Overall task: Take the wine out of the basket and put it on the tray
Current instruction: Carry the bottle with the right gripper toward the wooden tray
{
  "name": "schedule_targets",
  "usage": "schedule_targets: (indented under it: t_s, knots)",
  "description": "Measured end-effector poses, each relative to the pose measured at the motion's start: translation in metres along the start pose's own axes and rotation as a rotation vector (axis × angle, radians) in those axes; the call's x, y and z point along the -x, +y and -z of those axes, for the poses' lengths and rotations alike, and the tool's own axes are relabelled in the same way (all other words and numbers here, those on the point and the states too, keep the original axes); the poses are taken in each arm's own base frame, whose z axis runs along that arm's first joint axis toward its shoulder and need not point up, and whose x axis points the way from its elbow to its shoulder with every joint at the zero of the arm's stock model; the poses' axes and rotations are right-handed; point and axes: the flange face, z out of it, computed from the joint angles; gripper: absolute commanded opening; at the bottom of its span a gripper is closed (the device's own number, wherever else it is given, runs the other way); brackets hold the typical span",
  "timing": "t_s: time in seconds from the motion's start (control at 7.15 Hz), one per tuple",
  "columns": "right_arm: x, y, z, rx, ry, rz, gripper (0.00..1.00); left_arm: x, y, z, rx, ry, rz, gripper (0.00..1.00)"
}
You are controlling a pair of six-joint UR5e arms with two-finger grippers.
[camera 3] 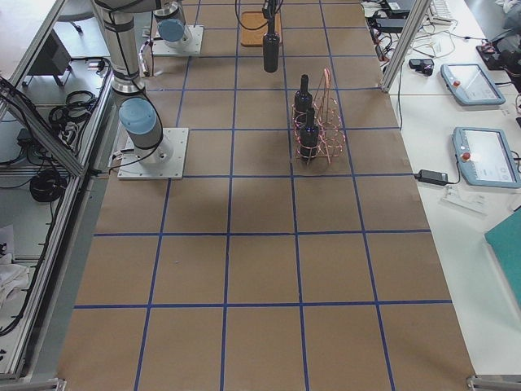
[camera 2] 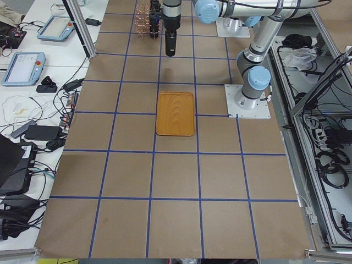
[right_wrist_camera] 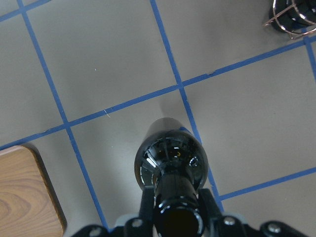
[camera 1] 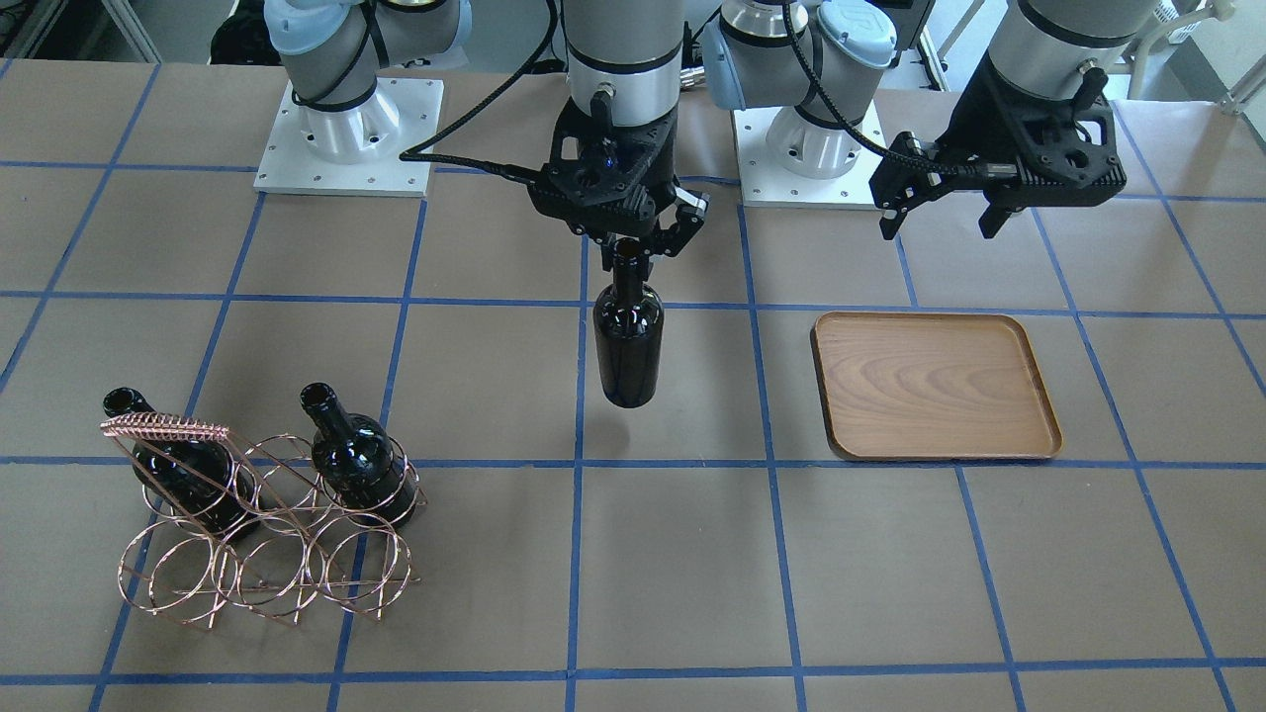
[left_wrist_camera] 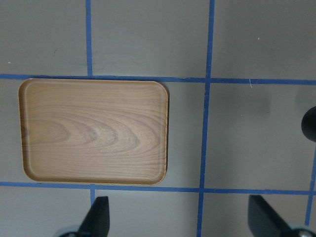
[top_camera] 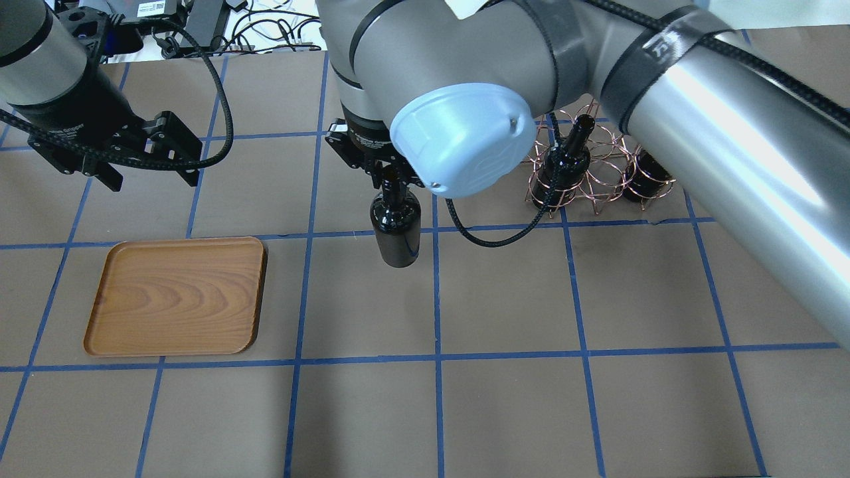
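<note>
Our right claw [camera 1: 633, 245] is clamped on the neck of the wine [camera 1: 628, 341], which hangs upright in the air above the desk [camera 1: 692, 574]. It is between the basket [camera 1: 262, 554] on the robot's right and the bare tray [camera 1: 935, 386] on its left. Our left claw [camera 1: 942, 225] hangs wide and empty near the tray's inner edge. We judge it best to carry the wine across vertically, set its base inside the tray's low rim, and only then let go

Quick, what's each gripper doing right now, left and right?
Left gripper: open, holding nothing.
Right gripper: closed on the neck of a wine bottle.
</note>
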Motion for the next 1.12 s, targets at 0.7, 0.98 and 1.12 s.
schedule_targets:
  t_s: [0.7, 0.98, 1.12]
  knots:
    - [0.042, 0.030, -0.032, 0.015, 0.007, -0.069, 0.24, 0.000, 0.000, -0.001, 0.003, 0.000, 0.000, 1.00]
    - [0.049, 0.042, -0.032, 0.019, 0.003, -0.100, 0.23, 0.000, 0.000, -0.001, 0.004, -0.001, 0.000, 1.00]
    - [0.052, 0.047, -0.032, 0.021, -0.002, -0.126, 0.23, 0.000, 0.000, -0.001, 0.002, 0.000, 0.000, 1.00]
